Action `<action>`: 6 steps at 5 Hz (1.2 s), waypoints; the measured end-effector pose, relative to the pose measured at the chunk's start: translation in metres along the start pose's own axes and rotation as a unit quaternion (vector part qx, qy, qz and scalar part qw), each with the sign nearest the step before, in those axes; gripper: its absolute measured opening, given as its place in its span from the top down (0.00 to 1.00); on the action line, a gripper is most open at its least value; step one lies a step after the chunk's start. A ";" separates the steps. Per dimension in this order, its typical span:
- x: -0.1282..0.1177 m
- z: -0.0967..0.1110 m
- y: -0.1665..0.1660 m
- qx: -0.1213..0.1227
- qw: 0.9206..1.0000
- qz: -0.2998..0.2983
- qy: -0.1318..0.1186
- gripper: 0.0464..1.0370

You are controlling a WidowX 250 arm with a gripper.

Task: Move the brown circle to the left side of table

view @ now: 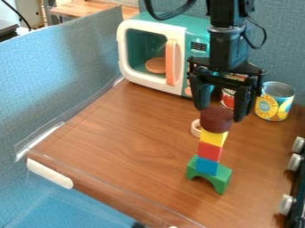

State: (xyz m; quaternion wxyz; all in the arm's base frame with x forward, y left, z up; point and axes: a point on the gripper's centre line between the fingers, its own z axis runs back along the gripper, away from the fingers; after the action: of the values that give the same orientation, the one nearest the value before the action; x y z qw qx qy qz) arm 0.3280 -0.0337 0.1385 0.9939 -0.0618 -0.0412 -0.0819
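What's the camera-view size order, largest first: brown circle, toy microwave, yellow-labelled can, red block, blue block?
1. Toy microwave
2. Yellow-labelled can
3. Brown circle
4. Red block, blue block: too alike to rank

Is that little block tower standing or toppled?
Standing. The brown piece tops a yellow block, red block and blue block, stacked on the green arch.

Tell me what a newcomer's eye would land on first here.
Probably the colourful tower standing right of the table's middle, rising from a green arch to a brown circle, with the black gripper right at its top. Next, likely, the teal-and-white toy microwave at the back.
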 end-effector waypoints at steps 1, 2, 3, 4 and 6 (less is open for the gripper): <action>0.000 -0.002 0.001 0.002 1.000 -0.003 0.001 0.15; 0.000 -0.003 0.002 0.005 1.000 -0.006 0.002 0.30; 0.000 -0.004 0.002 0.004 1.000 -0.008 0.003 0.30; 0.000 -0.004 0.002 -0.001 1.000 -0.007 0.002 0.30; -0.009 0.030 0.037 0.008 0.998 0.049 -0.039 0.30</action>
State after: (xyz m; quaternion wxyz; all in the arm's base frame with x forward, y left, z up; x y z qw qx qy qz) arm 0.3237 0.0078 0.1633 0.9948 -0.0593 -0.0776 -0.0301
